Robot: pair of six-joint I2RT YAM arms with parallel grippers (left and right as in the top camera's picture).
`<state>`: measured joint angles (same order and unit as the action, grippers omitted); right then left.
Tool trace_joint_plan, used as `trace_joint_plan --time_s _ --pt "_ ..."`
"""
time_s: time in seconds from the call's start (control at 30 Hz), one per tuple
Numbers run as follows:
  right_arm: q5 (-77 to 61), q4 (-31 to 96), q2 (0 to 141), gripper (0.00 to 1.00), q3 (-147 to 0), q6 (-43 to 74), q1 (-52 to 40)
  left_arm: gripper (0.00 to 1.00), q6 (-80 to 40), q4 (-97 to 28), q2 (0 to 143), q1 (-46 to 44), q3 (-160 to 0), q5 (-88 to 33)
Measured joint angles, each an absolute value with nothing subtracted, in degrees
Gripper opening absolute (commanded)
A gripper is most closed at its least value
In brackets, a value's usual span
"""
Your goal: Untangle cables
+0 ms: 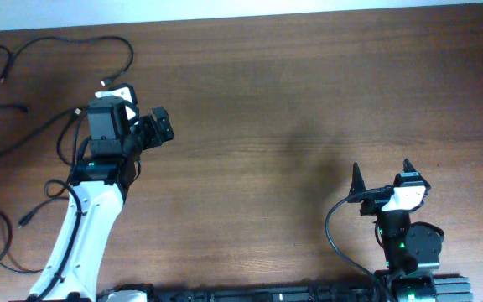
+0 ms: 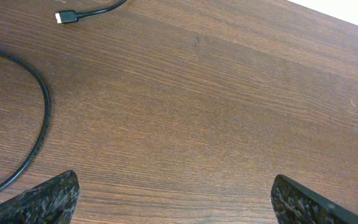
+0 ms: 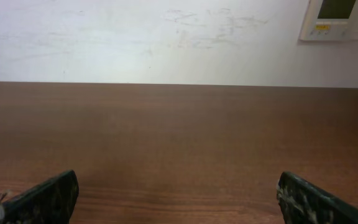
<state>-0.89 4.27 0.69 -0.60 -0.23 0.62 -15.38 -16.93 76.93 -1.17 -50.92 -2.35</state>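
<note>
Several black cables lie on the wooden table at the far left of the overhead view. One loops along the back edge (image 1: 65,40) and ends in a plug near the left arm (image 1: 106,81). Another curves at mid-left (image 1: 7,130), and a third lies at the front left (image 1: 2,243). In the left wrist view I see a white-tipped plug (image 2: 64,17) and a black cable arc (image 2: 41,118). My left gripper (image 1: 153,127) (image 2: 176,199) is open and empty, just right of the cables. My right gripper (image 1: 384,178) (image 3: 179,199) is open and empty at the front right, far from them.
The table's back edge meets a white wall (image 3: 166,37), with a wall panel at the top right (image 3: 340,18). The right arm's own black cable curves beside its base (image 1: 334,226). Bare wood (image 1: 309,109) spans the table's middle and right.
</note>
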Motion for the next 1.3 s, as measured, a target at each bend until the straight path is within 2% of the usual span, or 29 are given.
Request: trace_joint_plan --time_s 0.23,0.33,0.37,0.43,0.77,1.07,1.3 --pt "-0.9 4.3 0.7 0.99 -0.6 -0.3 0.6 0.99 -15.4 -21.4 76.9 -1.2 -50.9 -1.2" --pt "-0.9 4.3 0.6 0.99 -0.6 -0.2 0.6 0.98 -15.4 -30.9 76.2 -1.2 -51.3 2.9" --pt "-0.9 4.3 0.6 0.99 -0.6 -0.3 0.6 0.98 -15.4 -38.2 74.1 -1.2 -51.0 3.9" --pt "-0.9 4.3 0.6 0.99 -0.6 -0.2 0.6 0.98 -15.4 -42.4 67.9 -1.2 -49.1 4.9" --pt "-0.9 4.3 0.6 0.99 -0.6 -0.3 0.6 0.98 -15.4 -43.1 25.7 -1.2 -32.1 7.4" --pt "-0.9 4.3 0.6 0.99 -0.6 -0.2 0.6 0.98 -15.4 -43.1 14.9 -1.2 -25.4 8.5" --pt "-0.9 4.3 0.6 0.99 -0.6 -0.2 0.6 0.98 -13.1 -23.6 1.4 -1.2 -9.3 8.0"
